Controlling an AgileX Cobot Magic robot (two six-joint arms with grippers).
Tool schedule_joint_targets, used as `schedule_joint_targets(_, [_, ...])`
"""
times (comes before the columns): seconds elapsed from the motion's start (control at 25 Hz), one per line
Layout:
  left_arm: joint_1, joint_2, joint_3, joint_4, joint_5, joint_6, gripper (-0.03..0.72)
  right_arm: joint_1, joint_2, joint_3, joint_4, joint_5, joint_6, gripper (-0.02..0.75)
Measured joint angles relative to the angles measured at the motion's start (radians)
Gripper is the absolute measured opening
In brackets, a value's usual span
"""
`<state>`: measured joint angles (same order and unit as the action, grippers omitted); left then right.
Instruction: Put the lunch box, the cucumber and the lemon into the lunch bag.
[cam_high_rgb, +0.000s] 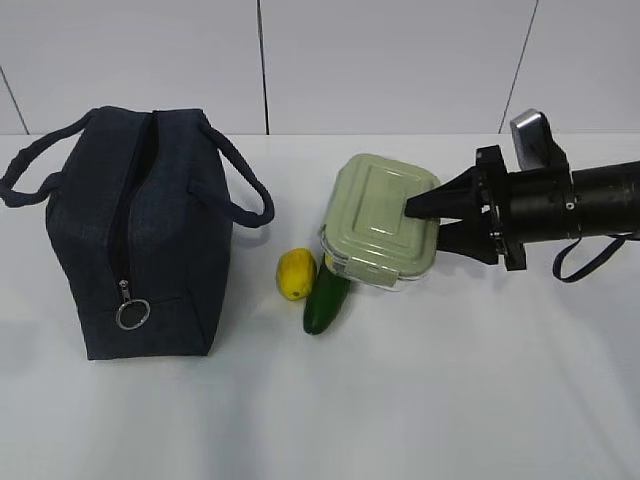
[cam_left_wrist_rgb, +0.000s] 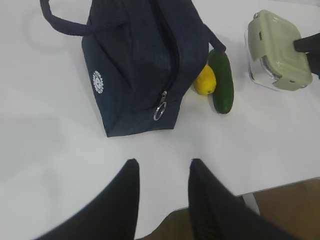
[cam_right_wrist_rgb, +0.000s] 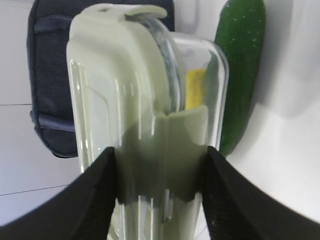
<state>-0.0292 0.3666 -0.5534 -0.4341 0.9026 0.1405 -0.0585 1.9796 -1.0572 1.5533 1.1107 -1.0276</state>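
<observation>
From the exterior view, the right pincer (cam_high_rgb: 443, 221) clasps the lunch box (cam_high_rgb: 381, 221) by its right edge, beside the cucumber (cam_high_rgb: 327, 297) and lemon (cam_high_rgb: 294, 273); the lunch bag (cam_high_rgb: 140, 232) stands left on the desk (cam_high_rgb: 400, 400). The left wrist view shows the left pincer (cam_left_wrist_rgb: 162, 172) released, empty, above the desk. The right wrist view shows fingers (cam_right_wrist_rgb: 100, 192) squeezing the lunch box.

Right arm reaching in, left held back

My right end effector (cam_high_rgb: 440, 222) clamps something between its fingers (cam_right_wrist_rgb: 97, 195); my left end effector (cam_left_wrist_rgb: 162, 172) hangs with fingers parted, holding nothing.
</observation>
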Motion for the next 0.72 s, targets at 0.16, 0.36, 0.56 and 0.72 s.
schedule_joint_targets(0.16, [0.0, 0.133, -0.048, -0.033, -0.006, 0.0, 0.239, 0.013, -0.019, -0.006, 0.005, 0.004, 0.031, 0.381])
schedule_joint_targets(0.36, [0.0, 0.305, -0.131, -0.041, -0.006, 0.007, 0.239, 0.044, -0.033, -0.065, 0.005, 0.005, 0.085, 0.381])
schedule_joint_targets(0.56, [0.0, 0.481, -0.227, -0.041, -0.007, 0.009, 0.24, 0.092, -0.035, -0.151, 0.005, 0.008, 0.149, 0.381])
schedule_joint_targets(0.72, [0.0, 0.625, -0.304, -0.041, -0.009, 0.013, 0.255, 0.123, -0.035, -0.223, 0.005, 0.016, 0.196, 0.381])
